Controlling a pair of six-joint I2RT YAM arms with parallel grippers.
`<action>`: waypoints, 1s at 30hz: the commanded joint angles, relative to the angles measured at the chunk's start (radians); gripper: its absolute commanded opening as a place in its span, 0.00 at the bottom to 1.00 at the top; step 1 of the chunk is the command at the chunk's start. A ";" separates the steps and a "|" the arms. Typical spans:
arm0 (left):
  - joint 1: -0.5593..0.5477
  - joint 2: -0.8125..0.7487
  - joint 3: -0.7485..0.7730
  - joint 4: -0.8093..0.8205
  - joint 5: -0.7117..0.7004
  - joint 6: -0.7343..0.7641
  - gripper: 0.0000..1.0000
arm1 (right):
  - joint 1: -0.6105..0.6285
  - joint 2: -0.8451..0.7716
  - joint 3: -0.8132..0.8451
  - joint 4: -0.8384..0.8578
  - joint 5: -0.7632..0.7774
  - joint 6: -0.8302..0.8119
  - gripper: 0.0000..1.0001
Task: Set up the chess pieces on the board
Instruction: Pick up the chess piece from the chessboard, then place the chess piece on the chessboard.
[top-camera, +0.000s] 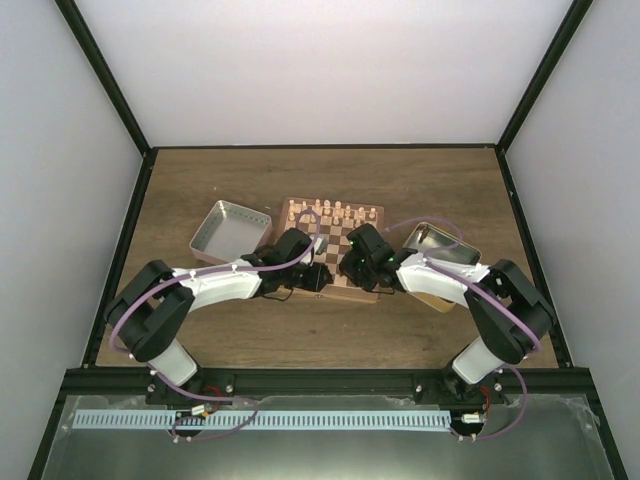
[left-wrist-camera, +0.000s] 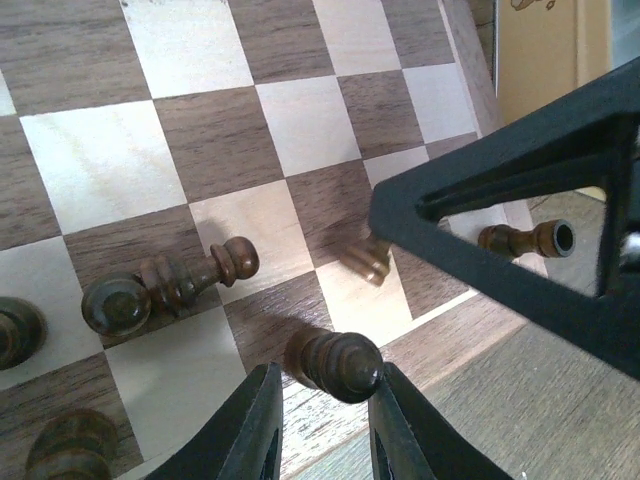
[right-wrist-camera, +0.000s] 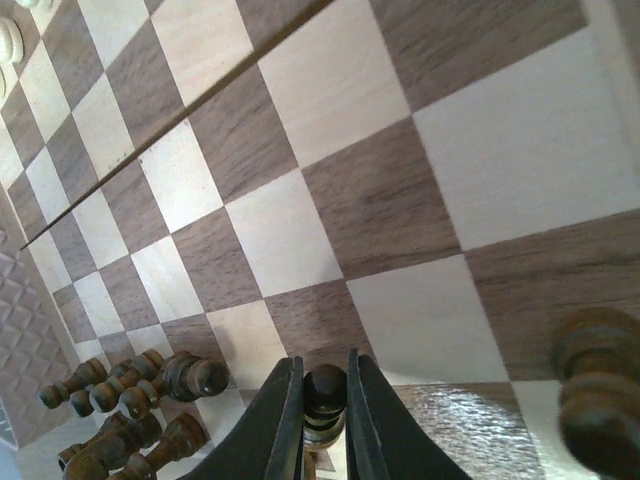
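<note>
Wooden counter (top-camera: 250, 180), chessboard's (left-wrist-camera: 100, 160) near edge: a dark pawn (right-wrist-camera: 325, 392) is gripped by the right claw (right-wrist-camera: 322, 365); a tilted chessman (left-wrist-camera: 345, 362), straddled by the left claw (left-wrist-camera: 327, 374), grip unconfirmed, could be flicked off.

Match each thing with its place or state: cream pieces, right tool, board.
Things:
1. cream pieces
2. right tool
3. board

Places or states:
A. between the left tin and the right tin
B. on the far rows
C. shut on a dark piece

Pairs: 1-B, 2-C, 3-A.
</note>
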 joint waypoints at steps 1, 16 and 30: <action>-0.008 0.016 0.019 -0.015 -0.010 0.021 0.26 | -0.007 -0.035 0.050 -0.058 0.109 -0.037 0.08; -0.008 -0.039 0.055 -0.043 0.045 0.026 0.37 | -0.007 -0.105 0.074 -0.059 0.175 -0.132 0.09; -0.004 -0.240 0.019 0.045 0.032 -0.008 0.56 | -0.015 -0.248 0.028 0.059 0.076 -0.159 0.09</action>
